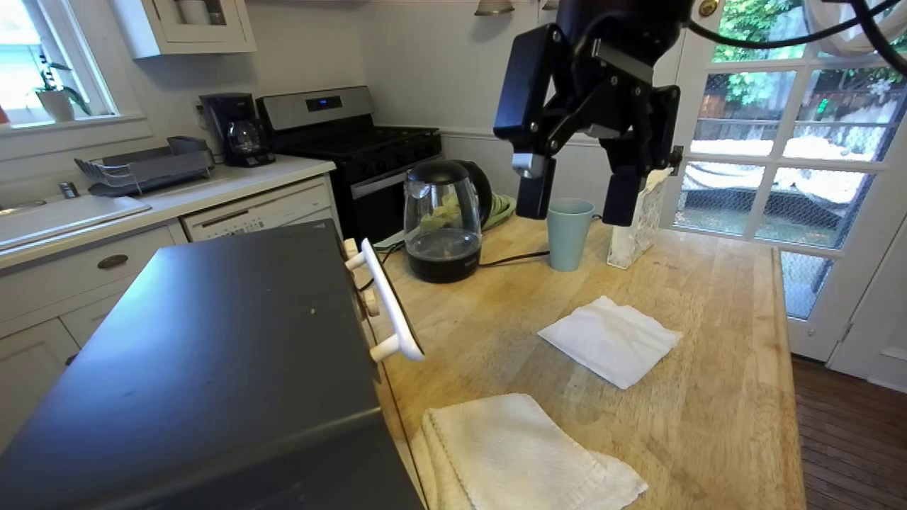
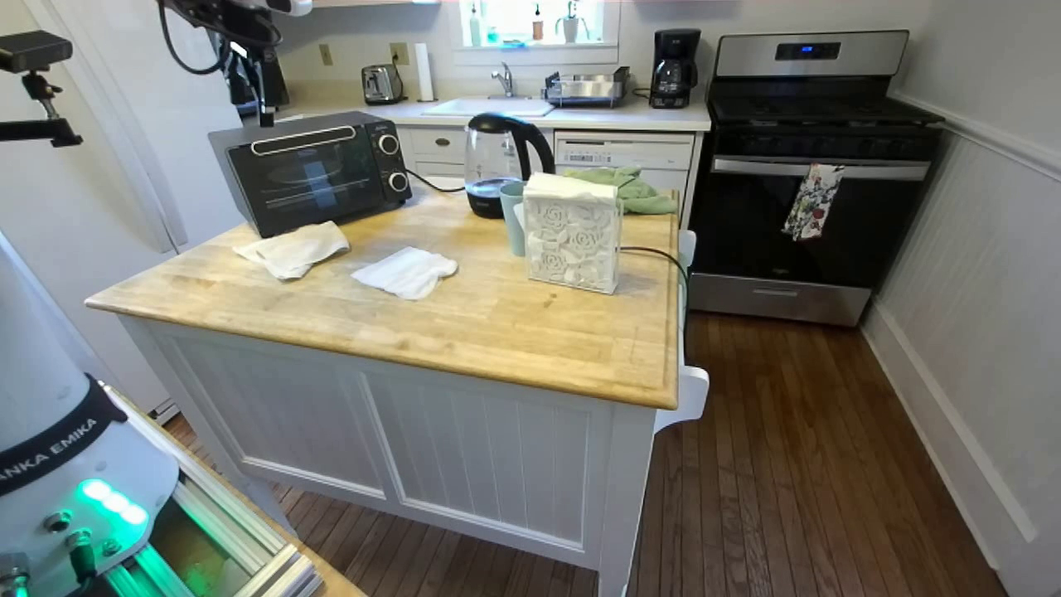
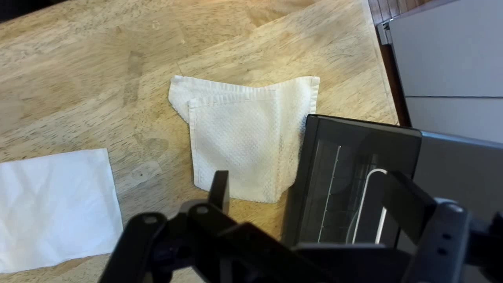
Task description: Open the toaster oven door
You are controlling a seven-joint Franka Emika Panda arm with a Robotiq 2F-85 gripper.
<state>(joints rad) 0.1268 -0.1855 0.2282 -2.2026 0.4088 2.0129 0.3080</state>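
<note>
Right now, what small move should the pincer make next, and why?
I'd probably ease the open pincer down and across toward the pale handle, since the toaster oven door is shut and, in an exterior view, the pincer hangs higher, apart from the handle.

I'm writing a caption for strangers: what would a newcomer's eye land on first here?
Probably the black two-fingered mechanical gripper, hanging open near the top of an exterior view. Next, the big dark grey metal toaster oven with its pale bar handle, filling the lower left of that picture. Then perhaps the glowing green lights on the rounded white robot base, low at the left in an exterior view.
</note>
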